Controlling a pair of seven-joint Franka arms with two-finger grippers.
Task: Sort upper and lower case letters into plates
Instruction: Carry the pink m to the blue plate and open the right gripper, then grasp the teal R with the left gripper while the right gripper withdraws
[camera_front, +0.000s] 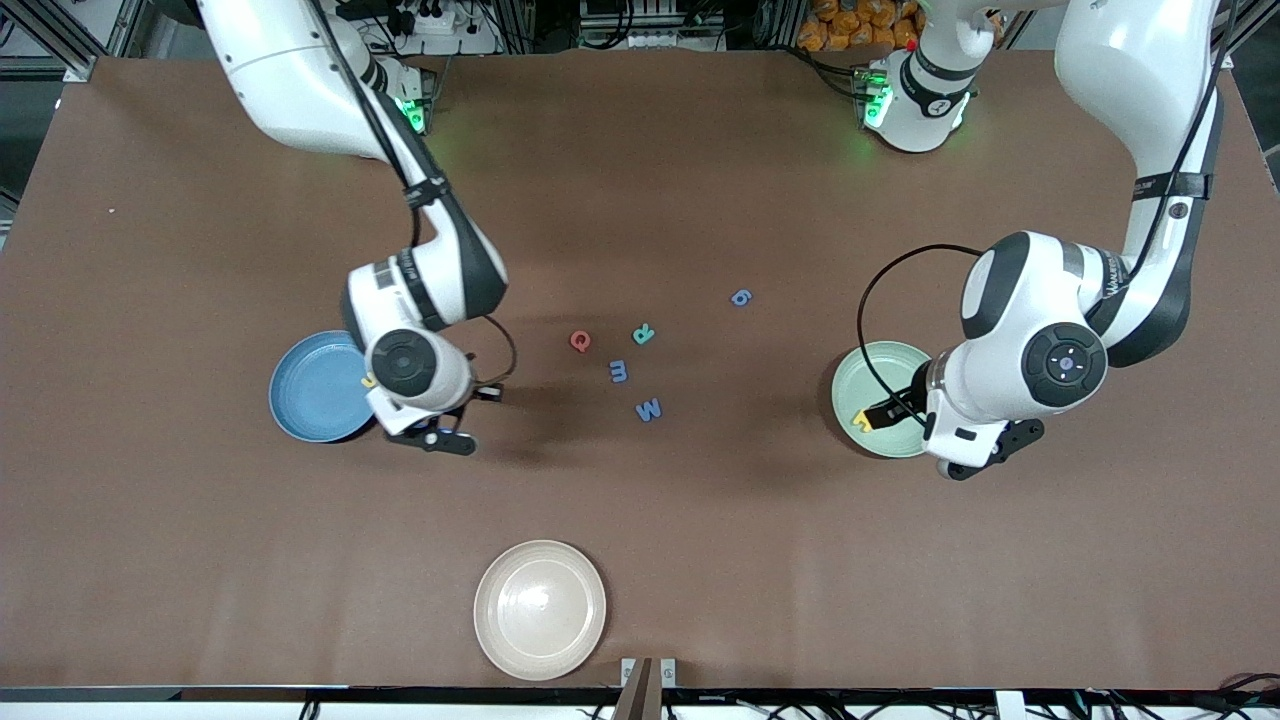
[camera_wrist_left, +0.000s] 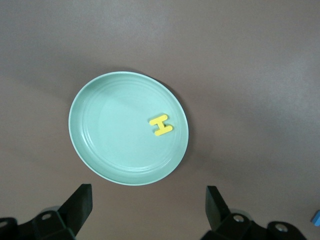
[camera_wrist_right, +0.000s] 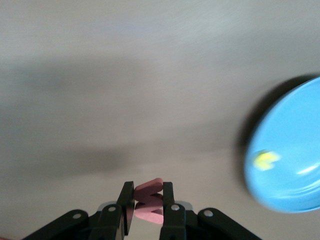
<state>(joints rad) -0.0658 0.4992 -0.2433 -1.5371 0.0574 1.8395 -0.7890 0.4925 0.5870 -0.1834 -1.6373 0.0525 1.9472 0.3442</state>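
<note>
Over the brown table, your right gripper pinches a light, thin pink letter by its edges beside the blue plate, while the left gripper waits open.

I'm working in a robotics lab: two white Franka arms bolted along one edge of a brown-covered table. Past that edge I see aluminium framing, a power strip with cables, and green status lights at the arm bases.
</note>
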